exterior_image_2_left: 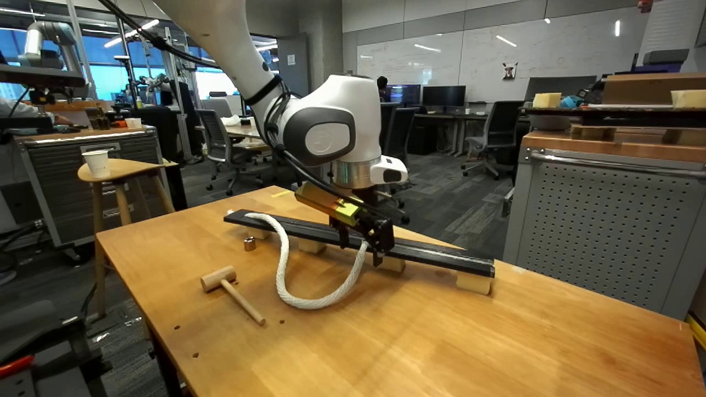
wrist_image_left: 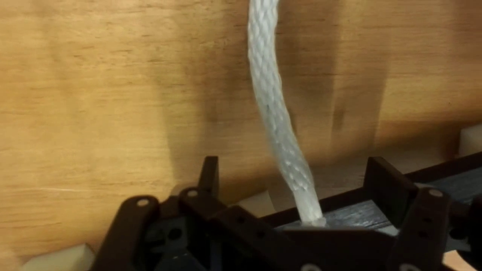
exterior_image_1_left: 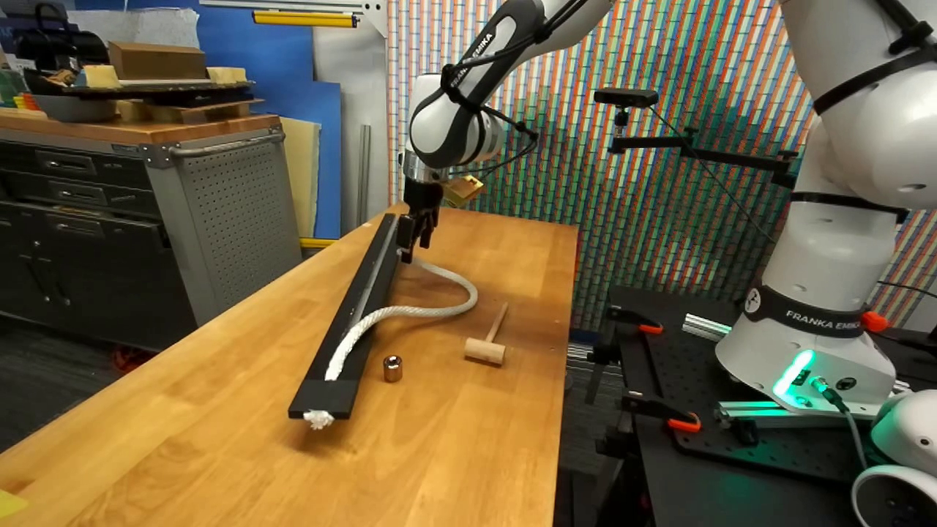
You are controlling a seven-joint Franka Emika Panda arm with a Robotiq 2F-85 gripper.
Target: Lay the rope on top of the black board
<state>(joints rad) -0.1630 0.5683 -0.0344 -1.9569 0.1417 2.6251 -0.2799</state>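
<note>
Gripper (wrist_image_left: 293,158) spread, tip of rope (wrist_image_left: 272,101) between jaws, over board (exterior_image_2_left: 419,251). Judged part done: rope's upper-left stretch on board in exterior view; lower-centre loop on table (exterior_image_2_left: 441,331), yet to lay.

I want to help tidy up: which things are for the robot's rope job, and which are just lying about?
For the job:
rope
black board
tan blocks under the board
gripper

Just lying about:
wooden mallet
shiny metal cylinder
white cup
</note>
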